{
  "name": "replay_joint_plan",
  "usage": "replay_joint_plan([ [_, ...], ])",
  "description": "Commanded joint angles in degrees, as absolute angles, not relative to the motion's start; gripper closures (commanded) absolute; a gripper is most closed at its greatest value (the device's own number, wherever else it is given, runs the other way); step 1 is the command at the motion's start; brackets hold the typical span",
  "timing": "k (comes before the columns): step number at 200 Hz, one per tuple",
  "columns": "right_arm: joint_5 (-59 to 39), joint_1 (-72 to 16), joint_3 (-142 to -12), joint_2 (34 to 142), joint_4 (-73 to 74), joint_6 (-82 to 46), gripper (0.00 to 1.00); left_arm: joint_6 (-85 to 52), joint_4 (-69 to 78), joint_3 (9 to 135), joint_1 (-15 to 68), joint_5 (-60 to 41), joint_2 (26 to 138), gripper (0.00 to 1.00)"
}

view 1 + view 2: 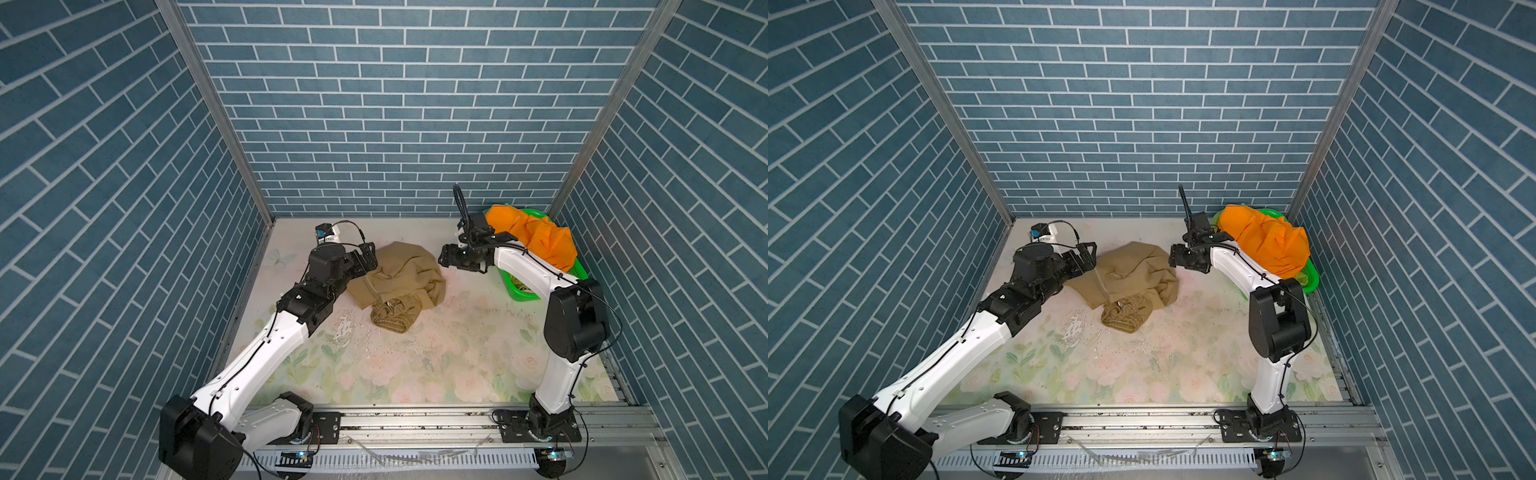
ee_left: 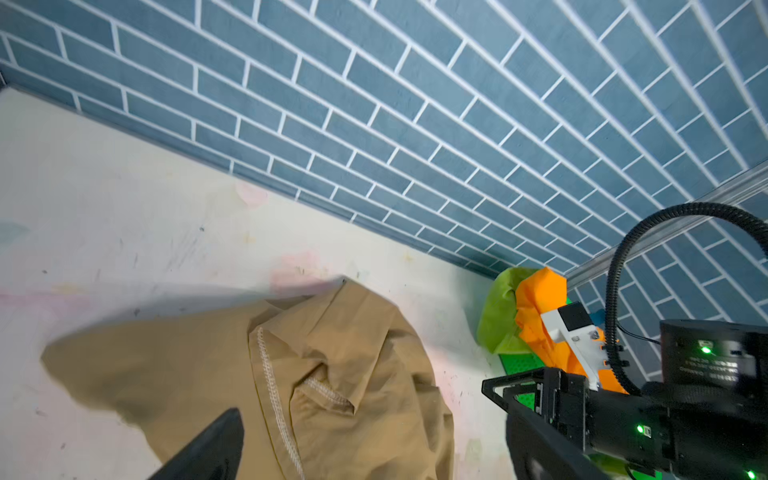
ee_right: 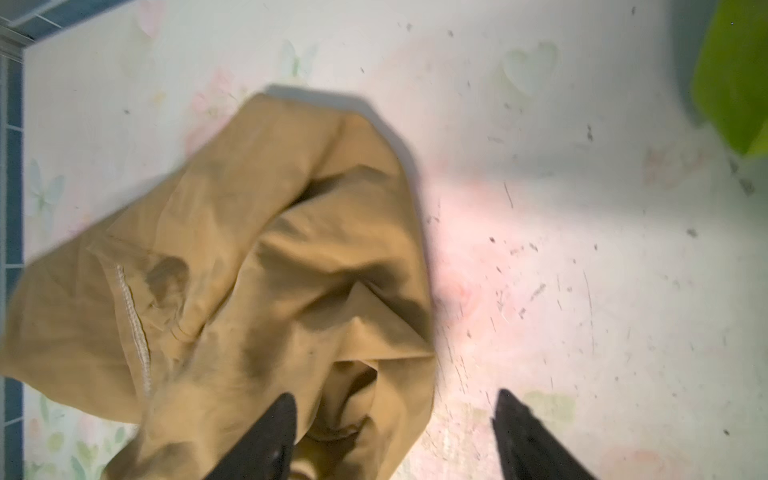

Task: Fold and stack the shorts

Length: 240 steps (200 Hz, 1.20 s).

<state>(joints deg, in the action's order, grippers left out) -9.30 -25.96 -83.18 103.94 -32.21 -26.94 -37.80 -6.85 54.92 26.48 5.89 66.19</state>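
Shorts count: three. Tan shorts (image 1: 399, 276) lie crumpled on the table (image 1: 436, 365), toward 12 o'clock from its centre, gathered waistband at the 6 o'clock side of the heap. Orange shorts (image 1: 536, 239) are heaped over the single green basket (image 1: 519, 294) in the 2 o'clock corner, against the right wall. Lime green shorts (image 2: 496, 316) sit beside the orange pair at the basket, mostly covered.

Gripper count: two. The left gripper (image 1: 370, 259) sits at the 9 o'clock edge of the tan shorts, jaws spread, gripping nothing. The right gripper (image 1: 445, 258) hangs at the 3 o'clock edge of the tan shorts, jaws spread wide and empty; in the right wrist view, one fingertip (image 3: 278, 419) is over tan cloth and the second over table.

Open floral surface runs from the waistband to the front rail (image 1: 415, 420) at 6 o'clock. A narrower strip separates the tan shorts from the back wall.
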Motion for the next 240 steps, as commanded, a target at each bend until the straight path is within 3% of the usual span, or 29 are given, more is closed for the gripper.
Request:
replay_joint_plan([
  [1,-7.32,-28.58,-78.44,93.47,-27.54,-26.31,0.12,-38.52,-8.32,53.90,26.02,3.63,68.21,0.00],
  [25,-9.23,-32.69,-69.40,90.54,-21.23,-25.93,0.02,-38.27,-9.81,55.07,25.60,1.35,70.13,0.00],
  [54,-10.37,-38.86,-66.02,94.23,-16.28,-26.63,0.02,-37.35,-13.51,55.78,24.84,1.01,71.09,0.00],
  [102,-10.33,-45.42,-70.96,106.22,-14.14,-26.71,0.03,-38.43,-14.72,51.41,21.63,-1.04,68.52,0.00],
  [117,-10.76,-45.29,-74.11,109.80,-14.03,-26.32,0.14,-39.74,-12.57,48.36,21.48,-2.05,67.32,0.01],
  [123,-9.36,-44.90,-75.59,111.07,-14.98,-25.99,0.25,-40.45,-11.76,47.20,21.52,-2.68,67.22,0.00],
  [137,-7.23,-42.68,-78.57,112.92,-17.82,-26.20,0.77,-41.98,-10.91,45.76,21.51,-4.43,67.88,0.00],
  [150,-7.11,-38.72,-76.94,111.38,-16.53,-27.70,1.00,-42.96,-10.28,44.88,21.50,-6.11,68.92,0.00],
  [204,-8.98,-20.23,-60.97,94.57,-15.18,-27.71,1.00,-46.22,-2.91,42.76,21.73,-15.44,79.13,0.00],
  [240,-1.63,-16.91,-51.46,85.83,-21.32,-25.16,1.00,-46.06,-0.96,44.36,23.12,-17.09,84.34,0.00],
])
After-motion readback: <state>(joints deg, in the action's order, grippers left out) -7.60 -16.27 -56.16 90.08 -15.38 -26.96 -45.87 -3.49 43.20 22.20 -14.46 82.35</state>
